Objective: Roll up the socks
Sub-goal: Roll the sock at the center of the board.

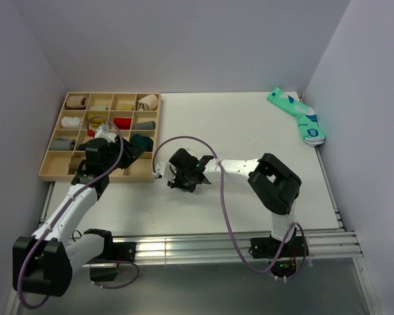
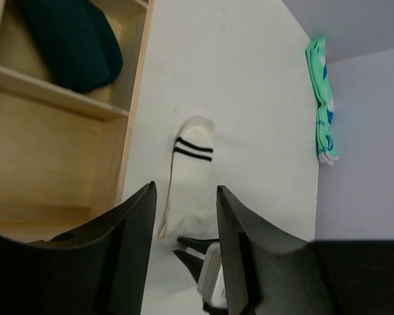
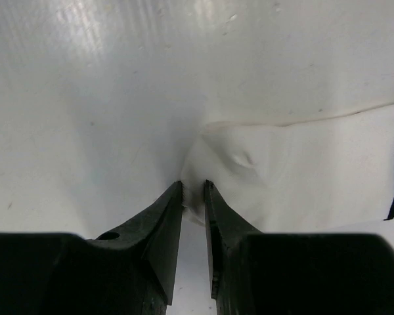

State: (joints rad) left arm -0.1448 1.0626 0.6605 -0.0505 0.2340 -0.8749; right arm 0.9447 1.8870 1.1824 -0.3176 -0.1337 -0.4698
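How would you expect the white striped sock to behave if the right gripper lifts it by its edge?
Probably floppy: the white sock puckers where the right gripper pinches it. Likely light: it lies thin and flat on the table. It should drape rather than roll.

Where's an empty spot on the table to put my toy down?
The biggest bare patch is the middle of the white table, between the wooden tray and the teal socks, running down the right side. It's crowded by the tray's near corner, where the left gripper, right gripper and white striped sock sit close.
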